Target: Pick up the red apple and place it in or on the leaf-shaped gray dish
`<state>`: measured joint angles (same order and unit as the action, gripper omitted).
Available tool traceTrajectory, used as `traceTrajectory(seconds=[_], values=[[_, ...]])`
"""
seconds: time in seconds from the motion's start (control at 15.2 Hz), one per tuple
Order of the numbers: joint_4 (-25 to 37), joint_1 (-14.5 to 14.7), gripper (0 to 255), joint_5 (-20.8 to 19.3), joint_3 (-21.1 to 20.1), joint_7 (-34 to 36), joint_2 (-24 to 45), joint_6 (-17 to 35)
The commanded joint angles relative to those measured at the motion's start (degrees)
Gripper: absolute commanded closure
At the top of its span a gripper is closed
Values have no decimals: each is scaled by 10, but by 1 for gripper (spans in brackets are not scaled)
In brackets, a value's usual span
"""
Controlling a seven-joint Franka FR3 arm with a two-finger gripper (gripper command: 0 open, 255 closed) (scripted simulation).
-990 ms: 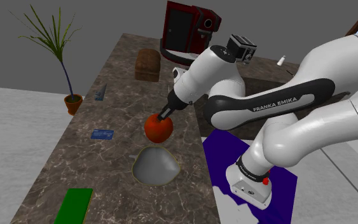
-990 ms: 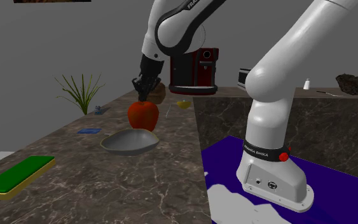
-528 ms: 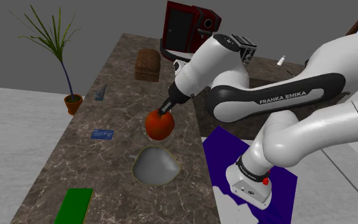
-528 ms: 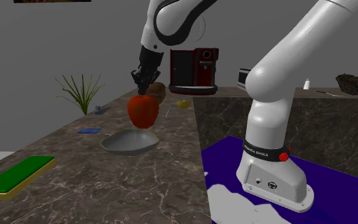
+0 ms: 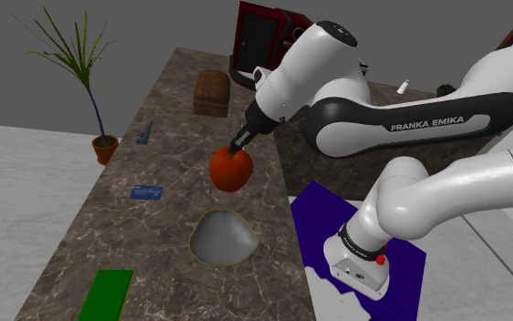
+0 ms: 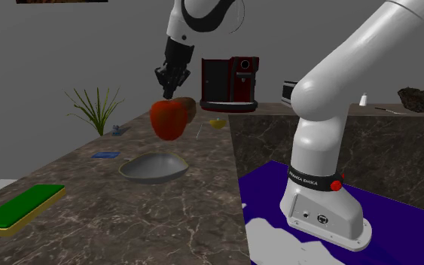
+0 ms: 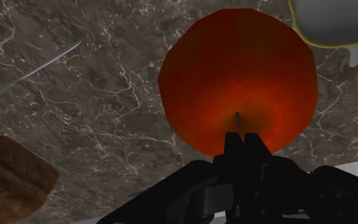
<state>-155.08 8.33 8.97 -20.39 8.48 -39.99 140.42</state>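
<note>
— Where is the round red apple (image 5: 230,170) (image 6: 168,120)?
— In the air, clear of the dark veined marble counter (image 5: 172,119). It hangs from the all-black two-finger gripper (image 5: 239,146) (image 6: 169,92).
— Is the grip firm?
— In the wrist view the gripper (image 7: 245,137) has its fingers pressed together at the top of the apple (image 7: 238,79), pinching it right by the stem. Nothing else touches the fruit.
— And the leaf-shaped grey dish (image 5: 222,237) (image 6: 154,167)?
— It lies flat on the counter, bare inside, with a thin yellowish rim. The apple is near it but higher up, and a little towards the dark red coffee machine (image 5: 259,36). From the wrist, the dish (image 7: 336,22) shows beside the apple, not beneath it.
— What else is on the counter?
— A brown rounded box (image 5: 211,91) in front of the machine, a small blue card (image 5: 147,192) and a flat green block (image 5: 106,294) near the close end. A potted palm (image 5: 90,82) stands on the floor beside the counter.
</note>
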Motion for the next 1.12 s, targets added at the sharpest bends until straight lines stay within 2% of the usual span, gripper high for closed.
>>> traceTrajectory(seconds=[0.0,0.53,1.06], values=[[13,-1,255,-2,2,0,-4,-17],[65,-3,255,-8,15,-5,-20,-85],[141,27,255,10,-55,87,-61,-196]])
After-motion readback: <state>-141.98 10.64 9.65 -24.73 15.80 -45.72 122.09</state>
